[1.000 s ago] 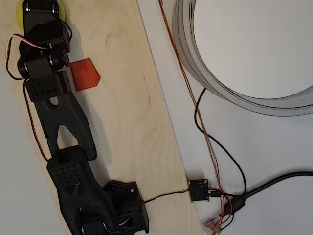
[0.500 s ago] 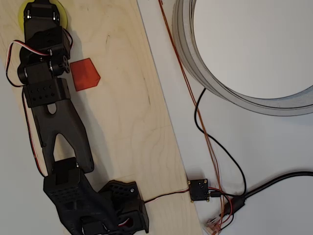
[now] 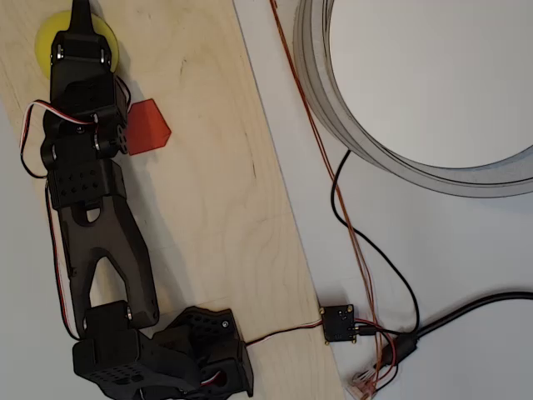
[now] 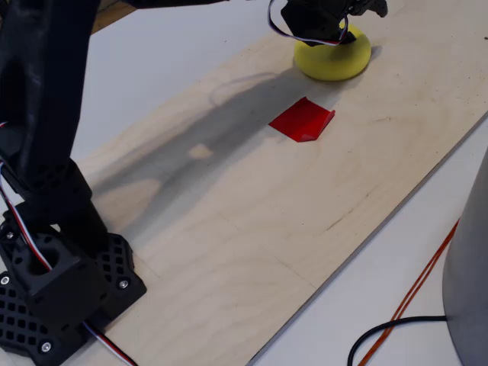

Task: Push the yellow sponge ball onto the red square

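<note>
The black hand [image 3: 81,21] reached to the far end of the wooden board [image 3: 208,192] and sat over the yellow sponge ball [image 3: 48,37]. Whether its fingers were spread or closed could not be told: the overhead view showed one thin black tip over the ball, and in the fixed view the hand [image 4: 347,19] was cut off by the top edge. It seemed to rest against the ball [image 4: 335,59], though contact was unclear. The arm's body hid much of the ball from above. The red square [image 3: 150,127] lay flat just beside the wrist, nearer the arm's base than the ball, apart from it [image 4: 303,120].
</note>
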### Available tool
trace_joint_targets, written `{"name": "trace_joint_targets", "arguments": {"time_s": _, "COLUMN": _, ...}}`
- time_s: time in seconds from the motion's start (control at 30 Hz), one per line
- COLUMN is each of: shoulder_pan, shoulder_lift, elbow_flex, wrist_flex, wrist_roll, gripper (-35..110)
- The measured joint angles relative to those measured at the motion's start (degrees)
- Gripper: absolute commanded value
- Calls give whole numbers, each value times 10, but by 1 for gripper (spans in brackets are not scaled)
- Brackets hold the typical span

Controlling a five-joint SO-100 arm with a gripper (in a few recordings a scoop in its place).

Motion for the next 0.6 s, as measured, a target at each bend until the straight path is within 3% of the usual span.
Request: {"name": "trace_joint_targets", "arguments": {"time_s": 0.6, "shoulder_pan": -5, "shoulder_lift": 178, "elbow_flex": 304, "wrist_flex": -109, "wrist_roll": 48, "gripper": 19}}
